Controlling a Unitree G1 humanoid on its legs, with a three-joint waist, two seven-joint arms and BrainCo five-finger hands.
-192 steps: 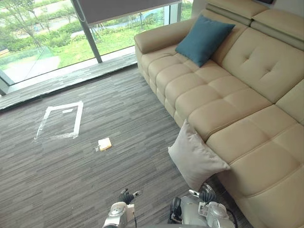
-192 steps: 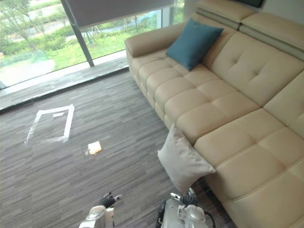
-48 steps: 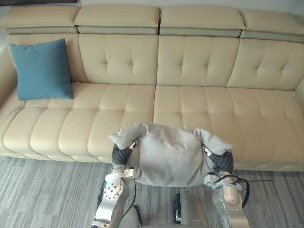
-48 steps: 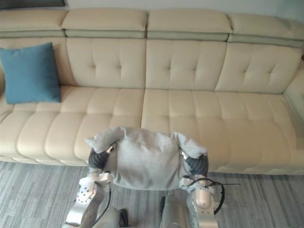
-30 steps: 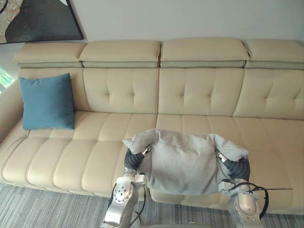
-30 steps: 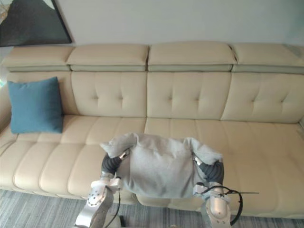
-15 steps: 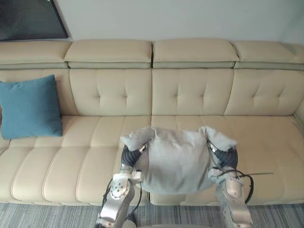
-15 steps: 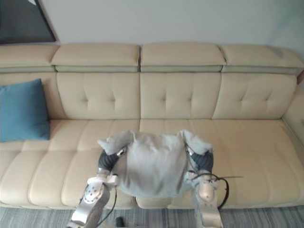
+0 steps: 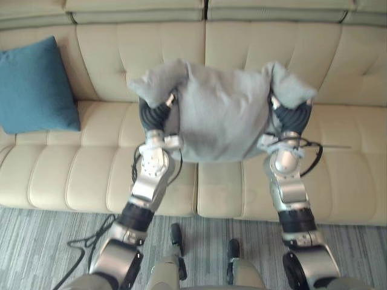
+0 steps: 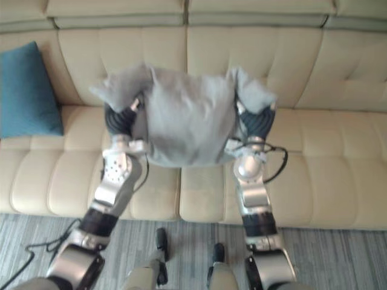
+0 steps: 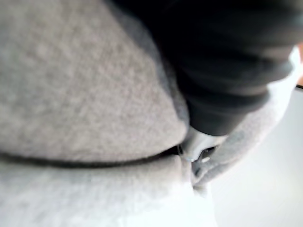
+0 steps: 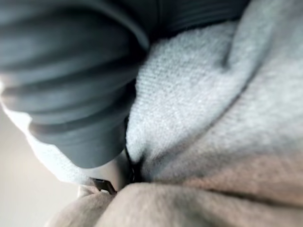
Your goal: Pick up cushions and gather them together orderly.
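A grey cushion (image 9: pixel 221 112) hangs in the air over the seat of the beige sofa (image 9: pixel 78 175), in front of its backrest. My left hand (image 9: pixel 154 115) grips its left edge and my right hand (image 9: pixel 290 118) its right edge, with the cloth bunched over both dark covers. In the wrist views the grey cloth (image 11: pixel 71 85) presses against my left hand (image 11: pixel 227 61), and the cloth (image 12: pixel 213 109) wraps my right hand (image 12: pixel 71 80). A blue cushion (image 9: pixel 36 87) leans upright against the backrest at the sofa's left end.
The sofa's tufted backrest (image 9: pixel 357 66) runs the width of the view behind the grey cushion. Grey striped carpet (image 9: pixel 48 241) lies in front of the sofa's base.
Both hands have raised the grey cushion and carried it forward, from low over the seat's front edge to in front of the backrest. The camera has tilted down.
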